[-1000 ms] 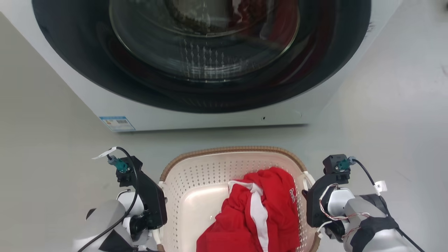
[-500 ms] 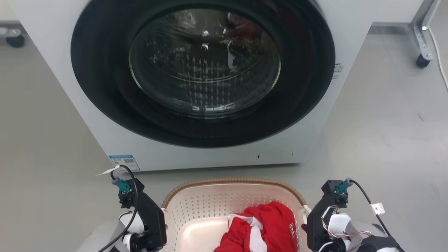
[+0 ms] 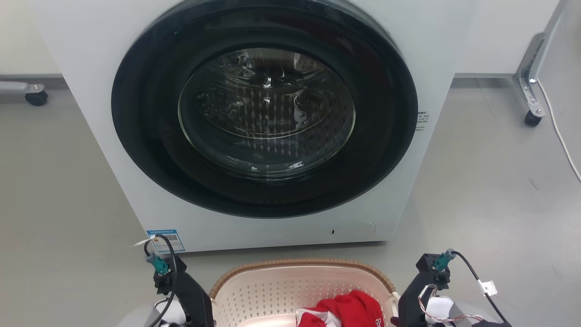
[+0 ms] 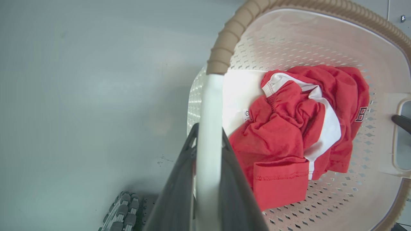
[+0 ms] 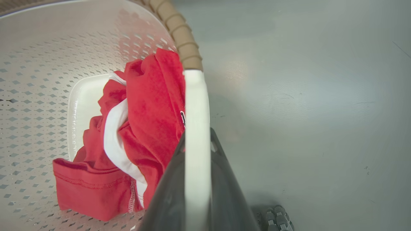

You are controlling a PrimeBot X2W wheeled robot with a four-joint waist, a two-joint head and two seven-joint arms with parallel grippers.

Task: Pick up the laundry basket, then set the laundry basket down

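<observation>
The laundry basket [image 3: 295, 263] is cream-white with perforated walls and a brown woven-look rim. It sits at the bottom edge of the head view, just in front of the washing machine. A red and white garment [image 3: 349, 309] lies inside it. My left gripper [image 3: 195, 299] is at the basket's left side, and my right gripper [image 3: 411, 299] is at its right side. In the left wrist view my left gripper [image 4: 208, 128] is shut on a white loop handle [image 4: 210, 102]. In the right wrist view my right gripper [image 5: 197, 133] is shut on the other white handle [image 5: 196, 99].
A white washing machine [image 3: 113, 150] with a dark round closed door [image 3: 268, 113] stands right behind the basket. Castor feet stand at far left [image 3: 36, 97] and far right [image 3: 531, 118]. A white cable [image 3: 560, 136] runs over the grey floor at right.
The head camera has moved, so the washing machine and basket sit lower in the picture. Both grippers keep their hold on the basket's handles.
</observation>
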